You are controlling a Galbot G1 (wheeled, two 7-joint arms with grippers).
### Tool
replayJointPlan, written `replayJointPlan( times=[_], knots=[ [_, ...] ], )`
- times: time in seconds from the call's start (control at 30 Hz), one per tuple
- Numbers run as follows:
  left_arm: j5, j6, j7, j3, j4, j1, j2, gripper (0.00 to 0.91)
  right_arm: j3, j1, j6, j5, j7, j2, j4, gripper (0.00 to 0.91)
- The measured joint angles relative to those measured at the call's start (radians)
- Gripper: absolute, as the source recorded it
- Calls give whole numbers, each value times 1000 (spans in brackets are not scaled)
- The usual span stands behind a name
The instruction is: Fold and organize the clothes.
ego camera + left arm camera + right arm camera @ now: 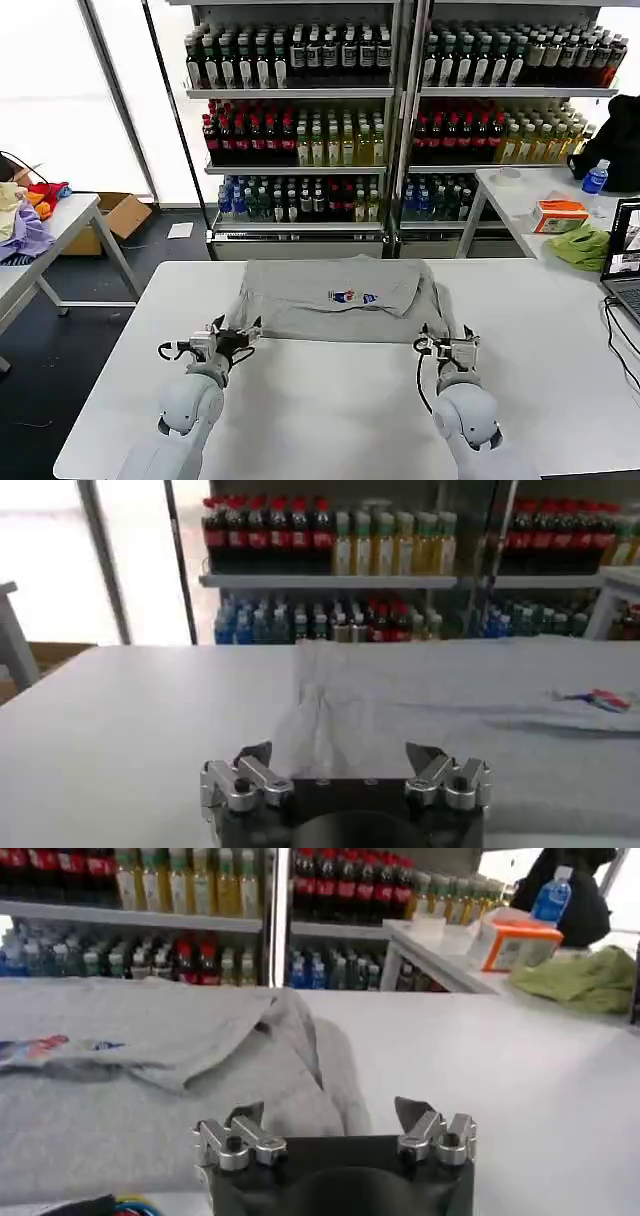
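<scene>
1. Grey shirt (335, 298): lies flat on the white table (320, 420), in the centre of the head view, just above both grippers. It is partly folded: an upper layer lies doubled over the body, and the small multicoloured chest print (352, 296) faces up near the middle of the garment.
2. Left gripper (244, 332): sits lower left of centre in the head view, at the shirt's near-left corner. In the left wrist view the left gripper (340, 752) has its fingers spread apart with nothing clamped between them; the shirt edge (400, 720) lies just beyond the fingertips, rumpled there.
3. Right gripper (430, 340): sits lower right of centre in the head view, at the shirt's near-right corner. In the right wrist view the right gripper (330, 1112) has its fingers spread apart and empty; the shirt's folded layer and a bunched sleeve (300, 1048) lie just beyond them.
4. Contact: whether either set of fingertips touches the cloth cannot be told.
5. Surroundings: shelves of bottles (400, 110) span the top of the head view. A side table at the right edge carries a lime-green cloth (580, 245), an orange box (558, 214) and a blue bottle (595, 178). A heap of coloured garments (25, 215) rests on another table at the left edge.
</scene>
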Motion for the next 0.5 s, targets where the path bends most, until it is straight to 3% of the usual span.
replayJointPlan(
  times=[0.03,0.07,0.2,0.5],
  knots=[
    [3,0,1,0,3,2,1,121,1,-2,2,2,1,1,-2,50],
    [6,1,1,2,4,4,2,81,2,-5,6,4,1,3,-5,0],
    [16,4,6,4,11,12,3,10,5,-15,11,8,0,7,-8,0],
    [24,1,13,3,22,20,7,10,8,-36,12,11,-5,10,-3,0]
  ],
)
